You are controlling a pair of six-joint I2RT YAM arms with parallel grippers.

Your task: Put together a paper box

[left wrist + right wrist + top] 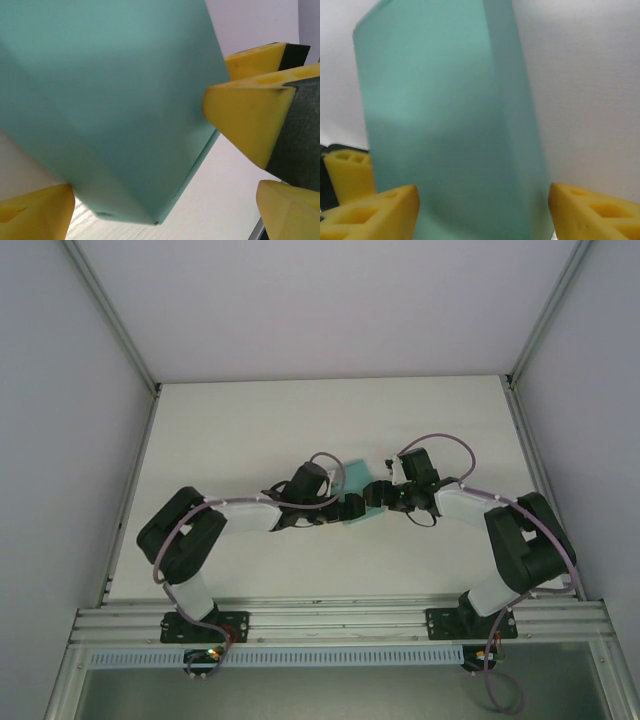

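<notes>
The teal-green paper box (356, 480) stands as a folded-up box on the white table between the two arms. In the left wrist view the paper box (110, 95) hangs over my left gripper (160, 220), whose jaws stand wide apart; the right-hand finger is well clear of the card. My right gripper (482, 215) straddles the paper box (445, 125), with both yellow fingertips against its sides. One of its fingertips (240, 117) presses the box's face in the left wrist view. From above, my left gripper (340, 505) and right gripper (378, 495) meet at the box.
The white table (250, 430) has bare room behind and beside the box. Grey walls and metal frame posts (110, 310) enclose it on three sides. A finger (347, 172) of the left gripper shows at the left in the right wrist view.
</notes>
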